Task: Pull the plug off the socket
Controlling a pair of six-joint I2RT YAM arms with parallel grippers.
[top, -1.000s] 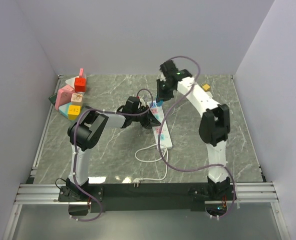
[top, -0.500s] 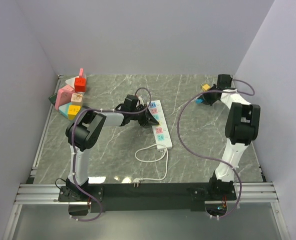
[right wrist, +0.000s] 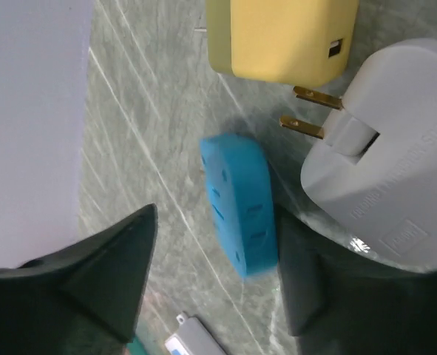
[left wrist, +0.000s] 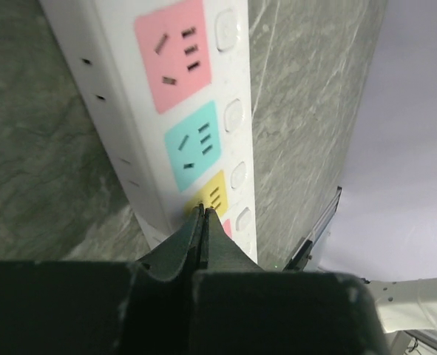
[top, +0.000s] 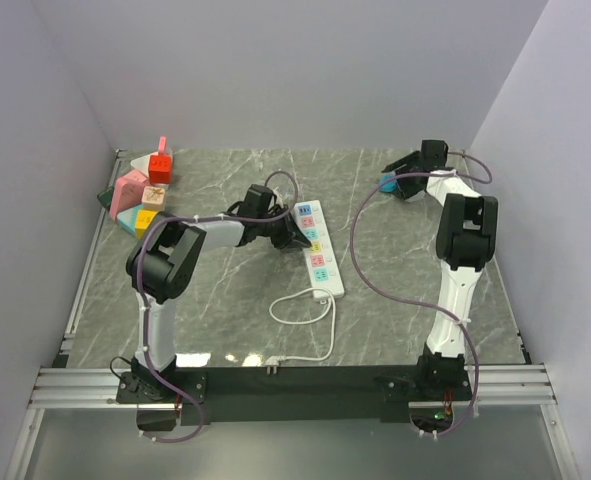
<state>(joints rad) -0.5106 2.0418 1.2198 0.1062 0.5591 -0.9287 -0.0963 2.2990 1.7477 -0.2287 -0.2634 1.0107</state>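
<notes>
The white power strip [top: 317, 245] [left wrist: 196, 111], with pink, blue and yellow sockets, lies mid-table and nothing is plugged into the sockets that show. My left gripper [top: 295, 237] [left wrist: 202, 211] is shut, its tips resting on the strip's edge by the yellow socket [left wrist: 212, 194]. The blue plug [right wrist: 239, 203] [top: 388, 184] lies on the marble at the back right. My right gripper [right wrist: 217, 240] [top: 395, 188] stands open around it; the plug is close to the right-hand finger and well apart from the left one.
A yellow adapter [right wrist: 281, 37] and a grey plug [right wrist: 395, 163] with brass prongs lie just beyond the blue plug. Coloured toy blocks [top: 140, 195] sit at the back left. The strip's white cord [top: 310, 320] loops toward the near edge.
My right arm swung from the power strip to the back right corner, carrying the blue plug. Its jaws then opened, leaving the plug on the table. The left arm barely moved.
</notes>
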